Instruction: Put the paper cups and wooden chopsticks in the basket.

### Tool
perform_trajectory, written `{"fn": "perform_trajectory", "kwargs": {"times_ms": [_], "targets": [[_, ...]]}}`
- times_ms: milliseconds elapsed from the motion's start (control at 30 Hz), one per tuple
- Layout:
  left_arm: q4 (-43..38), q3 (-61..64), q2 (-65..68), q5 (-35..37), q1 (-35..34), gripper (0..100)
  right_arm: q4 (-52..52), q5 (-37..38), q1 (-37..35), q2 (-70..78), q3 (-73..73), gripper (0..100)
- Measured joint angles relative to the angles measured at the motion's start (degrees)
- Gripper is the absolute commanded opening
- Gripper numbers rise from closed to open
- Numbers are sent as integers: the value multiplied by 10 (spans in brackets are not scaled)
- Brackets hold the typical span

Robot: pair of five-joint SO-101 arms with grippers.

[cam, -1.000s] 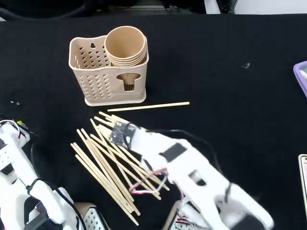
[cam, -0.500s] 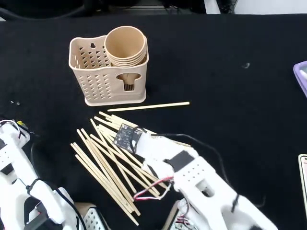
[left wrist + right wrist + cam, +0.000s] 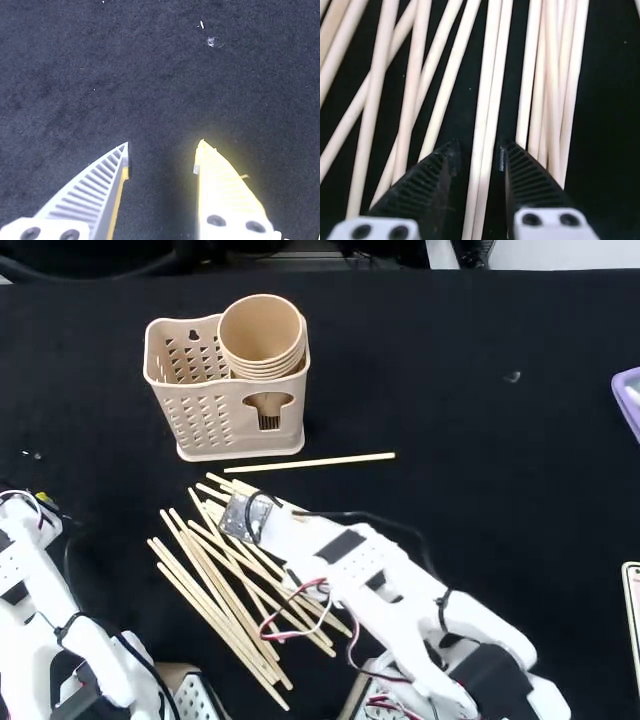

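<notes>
High view: right arm has shifted over the last second. It drew back a little toward the near edge of the table (image 3: 480, 490), then pushed forward again. Its wrist end now sits over the far part of the chopsticks (image 3: 215, 580), a touch closer to the basket (image 3: 215, 415) than a second ago. The pile itself looks unmoved. No stick has been lifted or dragged that I can make out. The loose chopstick (image 3: 310, 462) lies where it did, just in front of the basket, apart from the pile.

Paper cups (image 3: 262, 335) are stacked upright in the basket's right-hand compartment, unchanged. The basket stands toward the far left of the table. The cups' part of the task looks done. The chopsticks are all on the table, none in the basket.

Reading: the small back-and-forth looks like lining up for a pick, not a carry. The grasp is not yet made.

Right wrist view: right claw (image 3: 477, 147) is low over the pile, jaws parted only narrowly. Two sticks run side by side straight through the gap, lengthwise to the claw. More sticks lie just outside each jaw, some crossing at a slant. The jaws straddle the pair, and I see no clamping on them.

Left wrist view: left claw (image 3: 163, 145) is well open, holding nothing, over bare black table. In the high view that arm sits at the near left corner, apart from the pile.
</notes>
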Motion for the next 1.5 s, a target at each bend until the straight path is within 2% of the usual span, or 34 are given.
{"fn": "perform_trajectory", "kwargs": {"times_ms": [100, 167, 367, 567, 667, 933, 1300, 1500], "targets": [[0, 0, 0, 0, 0, 220, 0, 0, 0, 10, -10, 30], [0, 0, 0, 0, 0, 220, 4, 0, 0, 14, -18, 35], [0, 0, 0, 0, 0, 220, 9, 0, -1, 22, -24, 142], [0, 0, 0, 0, 0, 220, 15, 0, -4, 24, -25, 78], [0, 0, 0, 0, 0, 220, 15, 0, -2, 24, -25, 9], [0, 0, 0, 0, 0, 220, 15, -1, 0, 22, -25, 11], [0, 0, 0, 0, 0, 220, 153, 0, -2, -222, -25, 11], [0, 0, 0, 0, 0, 220, 223, -4, -2, -367, -79, 11]]}}
